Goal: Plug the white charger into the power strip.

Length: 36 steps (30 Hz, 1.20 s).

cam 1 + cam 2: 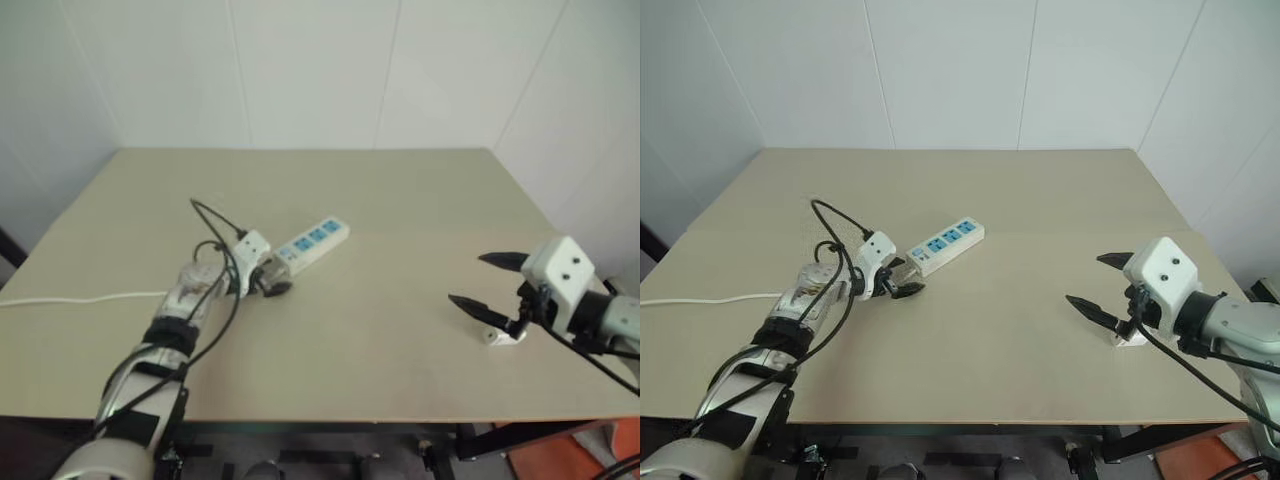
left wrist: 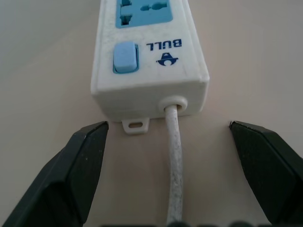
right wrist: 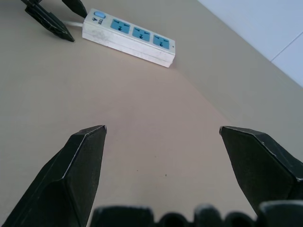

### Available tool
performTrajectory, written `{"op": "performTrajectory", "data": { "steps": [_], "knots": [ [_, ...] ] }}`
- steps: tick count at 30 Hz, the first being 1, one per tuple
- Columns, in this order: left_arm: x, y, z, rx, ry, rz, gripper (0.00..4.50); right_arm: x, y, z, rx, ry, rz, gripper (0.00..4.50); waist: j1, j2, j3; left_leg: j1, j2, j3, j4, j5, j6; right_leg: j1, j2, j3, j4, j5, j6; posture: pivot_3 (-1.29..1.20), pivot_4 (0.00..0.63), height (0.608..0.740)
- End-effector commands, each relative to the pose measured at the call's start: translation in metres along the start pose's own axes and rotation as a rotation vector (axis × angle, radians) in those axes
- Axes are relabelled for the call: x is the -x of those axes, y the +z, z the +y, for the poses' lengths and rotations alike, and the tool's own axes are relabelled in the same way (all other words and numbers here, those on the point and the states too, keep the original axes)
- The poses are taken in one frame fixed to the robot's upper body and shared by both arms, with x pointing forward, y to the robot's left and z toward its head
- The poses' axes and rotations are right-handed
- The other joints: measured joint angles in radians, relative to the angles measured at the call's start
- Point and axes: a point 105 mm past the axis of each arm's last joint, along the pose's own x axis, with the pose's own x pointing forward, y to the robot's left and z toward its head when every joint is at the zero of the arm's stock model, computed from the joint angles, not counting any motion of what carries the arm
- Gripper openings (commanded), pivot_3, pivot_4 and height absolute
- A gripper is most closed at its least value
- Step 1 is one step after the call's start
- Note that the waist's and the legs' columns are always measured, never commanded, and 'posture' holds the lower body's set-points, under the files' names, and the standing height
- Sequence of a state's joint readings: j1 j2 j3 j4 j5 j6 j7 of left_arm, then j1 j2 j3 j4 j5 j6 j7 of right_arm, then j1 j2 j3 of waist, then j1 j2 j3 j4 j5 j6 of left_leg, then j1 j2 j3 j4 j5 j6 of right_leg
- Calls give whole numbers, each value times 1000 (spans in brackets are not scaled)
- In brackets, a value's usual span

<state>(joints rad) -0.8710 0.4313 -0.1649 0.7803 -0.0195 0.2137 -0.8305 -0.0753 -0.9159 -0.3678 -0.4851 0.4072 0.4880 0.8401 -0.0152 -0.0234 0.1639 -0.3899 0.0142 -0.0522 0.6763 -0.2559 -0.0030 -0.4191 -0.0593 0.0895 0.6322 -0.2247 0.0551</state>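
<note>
The power strip (image 1: pixel 315 240), a white bar with three blue sockets, lies at an angle in the middle of the table. Its switch end (image 2: pixel 149 56) and thin white cord (image 2: pixel 174 146) face my left gripper (image 1: pixel 270 282). That gripper is open, its two black fingers (image 2: pixel 85 161) set wide to either side of the cord, just short of the strip's end and apart from it. The white charger (image 1: pixel 1130 340) is a small white piece on the table at the right. My right gripper (image 1: pixel 1102 285) hovers open just above and beside the charger, holding nothing.
The strip's cord (image 1: pixel 80 298) runs off the table's left edge. The beige table (image 1: pixel 380 190) stands against white walls at the back and right. From the right wrist view, the strip (image 3: pixel 129 37) and the left gripper's fingertips (image 3: pixel 49 21) lie far ahead.
</note>
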Motion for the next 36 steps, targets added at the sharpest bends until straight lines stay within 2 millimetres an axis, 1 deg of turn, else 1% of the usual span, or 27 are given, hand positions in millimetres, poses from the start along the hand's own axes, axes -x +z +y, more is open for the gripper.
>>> {"op": "performTrajectory", "data": {
  "steps": [1, 3, 6, 13, 17, 19, 24, 28, 30, 33, 36],
  "knots": [
    [-4, -5, 3, 8, 12, 71, 4472, 0, 11, -4, 29, -27, -27, 4500, 0, 0, 0, 0, 0, 0, 0, 0, 0, 0, 0, 0, 0, 0, 0, 0, 150, 740],
    [-7, -13, -1, 6, -15, 106, 4472, 1, 13, -4, 26, -30, -35, 4500, 0, 0, 0, 1, 0, 0, 0, 0, 0, 1, 0, 0, 1, 0, 0, 0, 150, 740],
    [-10, -21, -12, 17, -80, 135, 3848, 3, 15, -5, 36, -32, -36, 4500, 0, 0, -1, 3, 0, 0, 0, 0, 0, 3, 0, 0, 0, 0, 0, 0, 150, 740],
    [-11, -21, -27, 20, -170, 102, 1638, 7, 16, -4, 39, -39, -37, 4500, 0, 0, -1, 7, 0, 0, 0, 0, 1, 9, 0, 0, -1, -1, 1, 0, 150, 740],
    [-8, -23, -28, 8, -171, 104, 575, 5, 16, -7, 40, -45, -30, 4500, 1, 1, -1, 9, 0, -1, 0, 0, 1, 12, 0, -1, -1, -1, 1, 0, 150, 740],
    [-4, -23, -30, -38, -188, 90, 9, 4, 16, -7, 41, -37, -31, 4500, 1, 1, -1, 11, 0, -1, 0, -1, 1, 13, 0, 0, -2, -1, 1, 0, 150, 740],
    [9, -10, -37, -140, -254, 3, 9, 2, 16, -10, 47, -28, -31, 4500, -3, 1, -1, 12, 0, -1, -1, -1, 1, 14, 0, 0, -2, -1, 1, 0, 150, 740],
    [25, 0, -51, -204, -348, -83, 9, 1, 15, -9, 50, -19, -33, 4500, -2, 1, -1, 11, 0, -1, -1, -1, 2, 13, 0, -1, -2, -1, 1, 0, 150, 740],
    [30, 0, -57, -213, -378, -87, 9, 1, 15, -9, 51, -15, -34, 4500, -1, 1, -1, 10, 0, -1, -1, -1, 2, 12, 0, -1, -2, -1, 1, 0, 150, 740],
    [42, -7, -72, -234, -425, -65, 9, 1, 15, -8, 54, -8, -35, 4500, -2, 1, -1, 10, 1, -1, -1, -1, 2, 12, 0, -1, -2, -1, 1, 0, 150, 740],
    [49, -12, -84, -222, -442, -52, 9, 2, 15, -8, 56, -7, -35, 4500, -1, 1, -1, 10, 1, -1, -1, -1, 2, 12, 0, -1, -2, -2, 1, 0, 150, 740]
  ]
}}
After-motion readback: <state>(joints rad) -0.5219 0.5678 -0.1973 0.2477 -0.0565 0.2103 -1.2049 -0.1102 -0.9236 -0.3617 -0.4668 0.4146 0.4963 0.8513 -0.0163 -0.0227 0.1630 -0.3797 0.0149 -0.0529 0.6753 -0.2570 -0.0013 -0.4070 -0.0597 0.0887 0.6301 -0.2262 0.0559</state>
